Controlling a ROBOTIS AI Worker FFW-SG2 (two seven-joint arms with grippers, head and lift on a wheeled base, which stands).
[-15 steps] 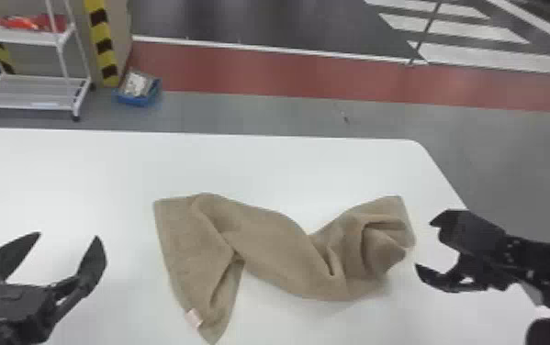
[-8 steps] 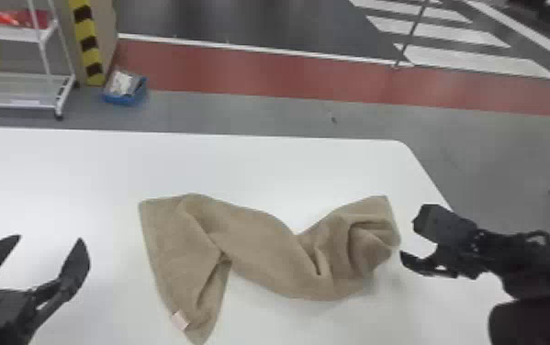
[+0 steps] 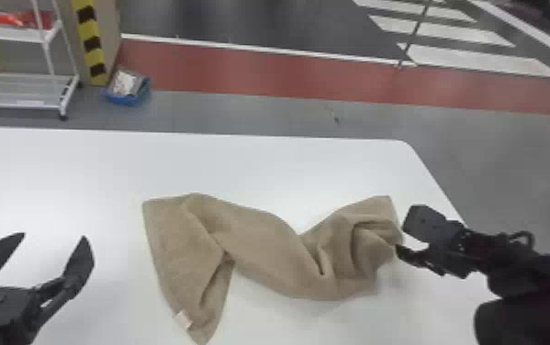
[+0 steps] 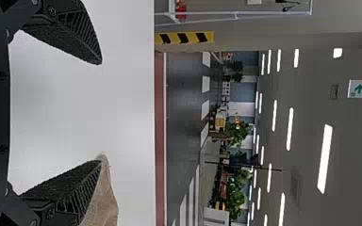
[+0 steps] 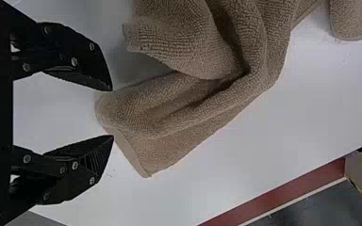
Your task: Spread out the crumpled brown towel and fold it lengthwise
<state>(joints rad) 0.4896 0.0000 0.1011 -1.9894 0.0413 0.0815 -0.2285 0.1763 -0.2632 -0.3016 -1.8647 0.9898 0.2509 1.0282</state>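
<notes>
The brown towel (image 3: 260, 243) lies twisted across the white table, its left part flatter with a small pale label, its right part bunched in folds. My left gripper (image 3: 53, 238) stands open left of the towel in the head view. In the left wrist view that gripper (image 4: 101, 110) has nothing between its fingers, and a bit of towel (image 4: 104, 202) shows beyond one finger. At the towel's bunched right end is my right gripper (image 3: 402, 238). The right wrist view has this gripper (image 5: 113, 113) open, fingertips close to a folded edge of the towel (image 5: 169, 117).
The white table (image 3: 287, 169) has its far edge and right edge in view. Beyond it on the floor stand a white shelf rack (image 3: 21, 91) and a blue bin (image 3: 126, 98), at the back left.
My right gripper has come leftward to the towel's right end, closing the gap. The head view has shifted slightly. The towel keeps its shape, and the left gripper remains open.
</notes>
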